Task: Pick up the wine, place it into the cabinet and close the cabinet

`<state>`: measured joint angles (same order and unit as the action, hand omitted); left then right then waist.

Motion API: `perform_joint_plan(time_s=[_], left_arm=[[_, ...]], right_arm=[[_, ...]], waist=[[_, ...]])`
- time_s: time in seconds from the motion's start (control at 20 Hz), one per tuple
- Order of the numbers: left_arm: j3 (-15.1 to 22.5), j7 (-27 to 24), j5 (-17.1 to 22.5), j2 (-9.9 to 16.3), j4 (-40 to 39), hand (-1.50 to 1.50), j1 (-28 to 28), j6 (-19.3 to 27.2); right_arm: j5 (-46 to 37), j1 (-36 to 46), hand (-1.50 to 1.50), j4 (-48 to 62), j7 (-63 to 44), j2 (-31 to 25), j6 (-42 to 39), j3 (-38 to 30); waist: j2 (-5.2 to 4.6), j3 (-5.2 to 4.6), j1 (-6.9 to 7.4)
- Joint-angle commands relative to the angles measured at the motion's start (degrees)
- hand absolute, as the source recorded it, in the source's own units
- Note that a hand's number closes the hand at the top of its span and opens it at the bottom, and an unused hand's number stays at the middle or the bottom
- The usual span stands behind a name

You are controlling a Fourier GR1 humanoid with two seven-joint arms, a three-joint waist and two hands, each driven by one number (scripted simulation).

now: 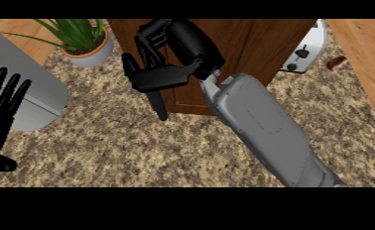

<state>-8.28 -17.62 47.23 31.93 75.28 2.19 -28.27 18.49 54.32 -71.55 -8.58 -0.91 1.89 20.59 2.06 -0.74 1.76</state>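
On the speckled counter, a grey pot holds a green plant. The brown wooden cabinet stands behind the right hand, whose fingers curl around the dark wine bottle in front of it. The bottle's neck shows below that hand. The left hand rests open at the left edge. A toaster sits right.

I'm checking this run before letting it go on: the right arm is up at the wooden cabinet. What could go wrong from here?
1. The right robot hand holds the wine bottle in front of the wooden cabinet, not yet placed, so the bottle could hit the cabinet.
2. The potted plant stands close to the left of that hand; a sideways sweep could knock it.
3. The toaster sits tight against the cabinet's right side and could block a door swinging that way.
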Motion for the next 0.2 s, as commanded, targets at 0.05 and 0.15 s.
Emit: perform_joint_plan(time_s=[0.05,0.15], left_arm=[[0.4,0.7,0.1,-1.0,1.6,-1.50,-0.3,0.9],[0.6,1.2,0.3,-0.4,0.8,-1.50,1.0,-0.4]], right_arm=[[-2.1,-0.3,1.50,8.2,1.1,-3.0,2.7,-4.6],[-0.1,3.1,1.50,10.0,0.8,-5.1,-0.2,-7.7]], waist=[[-2.41,0.73,-0.52],[-2.78,0.69,-0.29]])
